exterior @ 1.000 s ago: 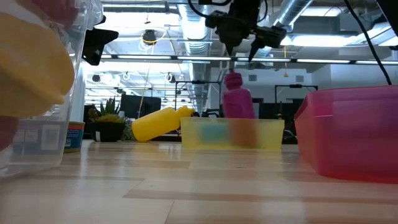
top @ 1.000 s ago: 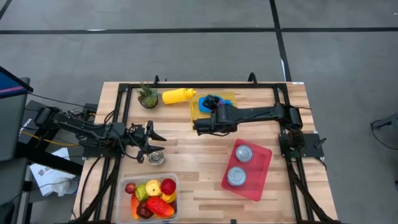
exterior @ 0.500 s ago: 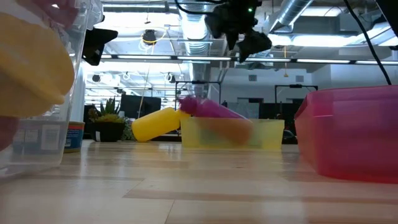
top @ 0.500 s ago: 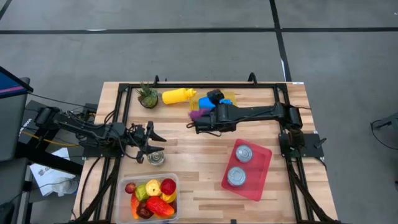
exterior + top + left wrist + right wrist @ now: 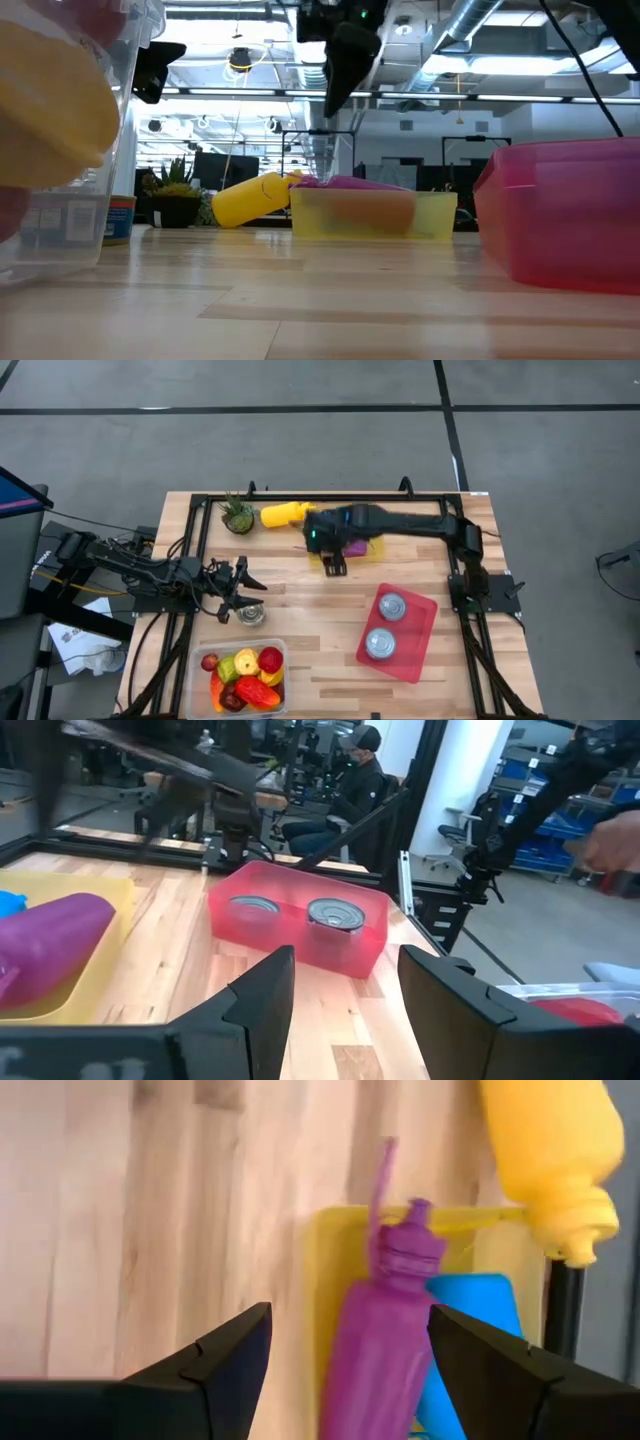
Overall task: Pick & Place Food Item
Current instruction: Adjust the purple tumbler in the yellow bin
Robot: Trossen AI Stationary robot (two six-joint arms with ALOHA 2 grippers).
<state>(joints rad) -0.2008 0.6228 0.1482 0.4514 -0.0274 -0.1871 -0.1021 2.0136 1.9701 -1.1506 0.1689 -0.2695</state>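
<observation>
Purple bottle [image 5: 385,1342] lies on its side in the yellow tray [image 5: 372,550], my right pincer [image 5: 350,1345] open and empty above it; pincer coming down to the bottle, grasp still to come.

Glossy plastic purple bottle [image 5: 385,1342]; matt wood table [image 5: 300,600]; metal cans [image 5: 333,914].

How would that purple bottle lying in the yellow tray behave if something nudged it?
The purple bottle lies on its side, rounded, so it would probably roll, though the yellow tray walls should stop it. It looks like smooth plastic, likely light and somewhat slippery.
</observation>
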